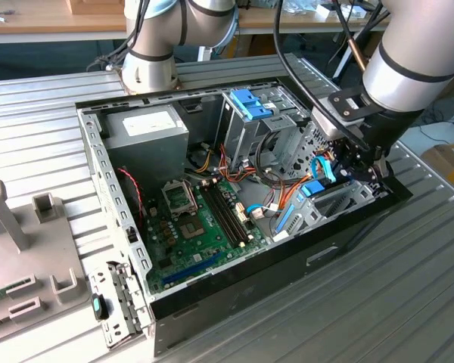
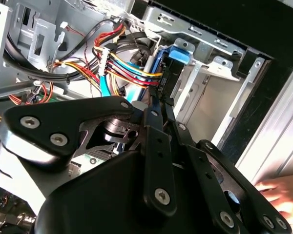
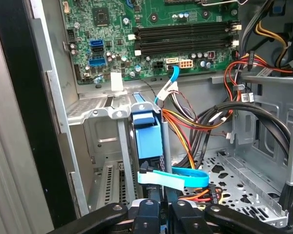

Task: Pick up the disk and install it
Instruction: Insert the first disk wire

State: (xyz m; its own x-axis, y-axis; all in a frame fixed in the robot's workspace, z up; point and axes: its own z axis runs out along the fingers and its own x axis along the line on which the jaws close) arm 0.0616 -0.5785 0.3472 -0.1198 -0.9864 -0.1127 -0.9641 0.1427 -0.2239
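1. Your end effector (image 1: 361, 161) is lowered into the open computer case (image 1: 212, 291), at the drive bay on the exterior view's right.
2. The disk (image 3: 149, 139) stands on edge in that bay's metal slot, its light-blue rail frame facing up.
3. In the first wrist view the black fingers (image 3: 151, 214) sit close together by the disk's end; you cannot tell whether they grip it.
4. A flat blue data cable (image 3: 178, 176) crosses just beside the disk.
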